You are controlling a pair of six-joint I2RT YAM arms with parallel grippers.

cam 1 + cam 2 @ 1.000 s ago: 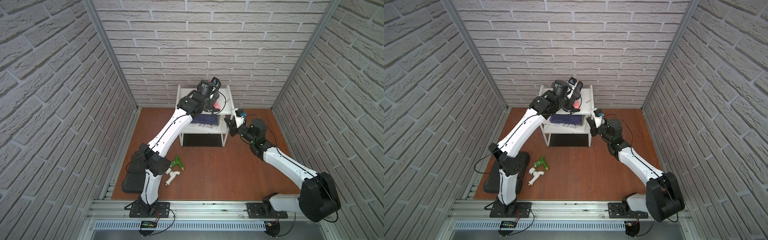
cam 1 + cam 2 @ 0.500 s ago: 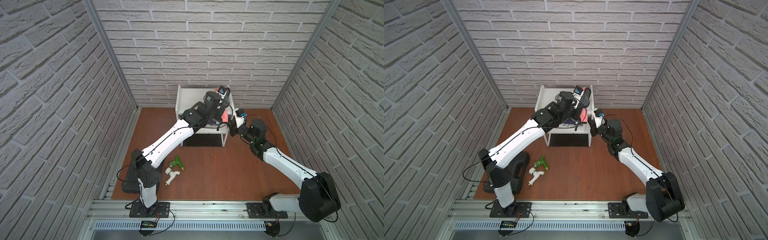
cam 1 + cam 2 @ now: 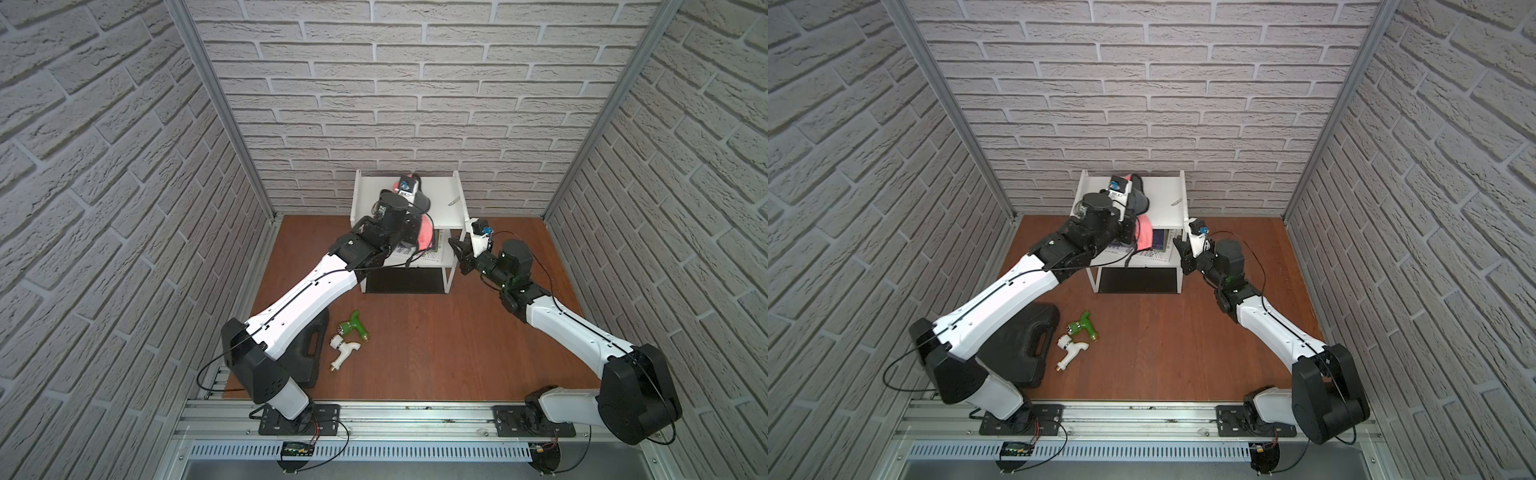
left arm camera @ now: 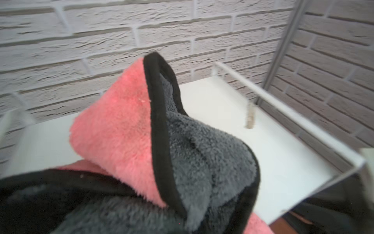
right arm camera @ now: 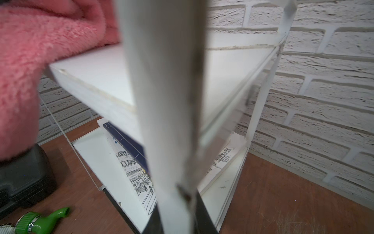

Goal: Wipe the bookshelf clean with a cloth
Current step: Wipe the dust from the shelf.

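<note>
1. The bookshelf [image 3: 442, 205] stands against the back brick wall. The cloth [image 3: 424, 237] lies partly on its white top board, with the pink side spilling over the shelf's front edge.
2. The left gripper [image 3: 415, 198] is above that top board with its jaws clamped on the cloth, which bunches grey and pink in the left wrist view.
3. The right gripper [image 3: 456, 249] sits at the bookshelf's front right leg. It cannot be told whether its jaws pinch the post or stand off it.
4. Printed papers [image 3: 432, 251] lie on the bookshelf's middle tier.
5. In front of the bookshelf, on the left arm's side, a black case [image 3: 309, 349], a green nozzle [image 3: 353, 328] and a white tap [image 3: 343, 352] lie on the brown floor.
</note>
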